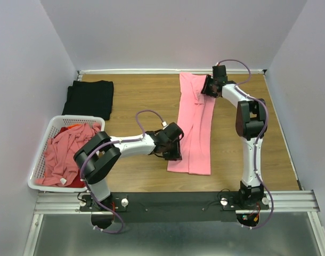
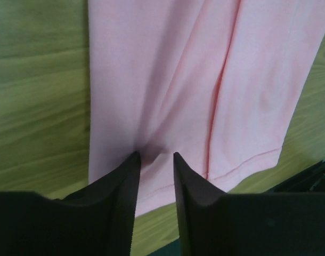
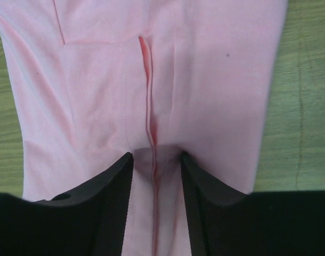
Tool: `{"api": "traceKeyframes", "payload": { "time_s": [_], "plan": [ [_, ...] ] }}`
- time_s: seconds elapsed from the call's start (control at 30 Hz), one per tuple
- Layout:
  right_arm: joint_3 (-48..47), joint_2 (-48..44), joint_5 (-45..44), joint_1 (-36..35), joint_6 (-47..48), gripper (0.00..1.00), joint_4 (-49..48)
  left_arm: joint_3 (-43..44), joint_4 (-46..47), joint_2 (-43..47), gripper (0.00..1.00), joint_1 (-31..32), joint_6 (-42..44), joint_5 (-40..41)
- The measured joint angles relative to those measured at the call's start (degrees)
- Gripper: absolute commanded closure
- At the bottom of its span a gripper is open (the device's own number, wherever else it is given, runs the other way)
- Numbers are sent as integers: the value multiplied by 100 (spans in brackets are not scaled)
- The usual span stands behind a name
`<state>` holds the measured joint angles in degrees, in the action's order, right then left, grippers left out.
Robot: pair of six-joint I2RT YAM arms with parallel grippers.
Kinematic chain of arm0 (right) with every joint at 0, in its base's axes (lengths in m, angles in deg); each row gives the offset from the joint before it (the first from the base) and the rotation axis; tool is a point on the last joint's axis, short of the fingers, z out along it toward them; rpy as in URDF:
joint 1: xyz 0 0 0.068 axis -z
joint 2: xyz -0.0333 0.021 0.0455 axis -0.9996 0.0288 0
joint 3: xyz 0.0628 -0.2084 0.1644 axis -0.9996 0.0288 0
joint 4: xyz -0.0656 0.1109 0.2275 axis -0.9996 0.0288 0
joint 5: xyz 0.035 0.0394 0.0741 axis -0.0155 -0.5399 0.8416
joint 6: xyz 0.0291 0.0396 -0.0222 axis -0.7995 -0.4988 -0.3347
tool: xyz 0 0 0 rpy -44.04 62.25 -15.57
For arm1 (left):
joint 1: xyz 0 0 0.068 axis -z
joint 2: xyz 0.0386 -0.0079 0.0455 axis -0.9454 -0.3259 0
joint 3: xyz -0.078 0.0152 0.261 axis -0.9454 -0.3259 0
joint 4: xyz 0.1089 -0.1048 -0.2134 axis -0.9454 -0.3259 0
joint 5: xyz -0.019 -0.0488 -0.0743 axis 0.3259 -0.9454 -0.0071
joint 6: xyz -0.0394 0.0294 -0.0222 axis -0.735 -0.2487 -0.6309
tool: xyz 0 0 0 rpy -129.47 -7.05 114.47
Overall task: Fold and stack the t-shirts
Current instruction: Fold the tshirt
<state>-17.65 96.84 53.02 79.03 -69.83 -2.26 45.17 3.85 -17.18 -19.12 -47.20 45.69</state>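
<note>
Black shirt (image 1: 89, 98) folded upper left; pink shirt (image 1: 195, 125) mid-fold, being let go by left gripper (image 2: 154, 156) and right gripper (image 3: 156, 156); basket (image 1: 39, 179) still full.

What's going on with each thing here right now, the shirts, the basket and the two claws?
pink t-shirt: folded into a long strip, flat on the table, being let go at both ends
black t-shirt: folded, lying flat
basket: holds crumpled pink and red shirts
left gripper: opening at the strip's near end
right gripper: opening at the strip's far end
</note>
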Motion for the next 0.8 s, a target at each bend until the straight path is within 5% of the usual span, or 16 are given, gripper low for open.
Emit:
{"api": "traceKeyframes", "payload": {
  "time_s": [0.17, 0.33, 0.8],
  "plan": [
    [151, -175, -9, 0, 273, 36, 118, 232, -647, 33, 50, 155, -520, 181],
    [1126, -1329, -72, 0, 302, 34, 365, 358, -1325, 476, 48, 212, -879, 658],
    [5368, -5556, -481, -1108, -474, 34, 1718, -94, -2111, 1126, 43, 326, -654, 1480]
  ]
}}
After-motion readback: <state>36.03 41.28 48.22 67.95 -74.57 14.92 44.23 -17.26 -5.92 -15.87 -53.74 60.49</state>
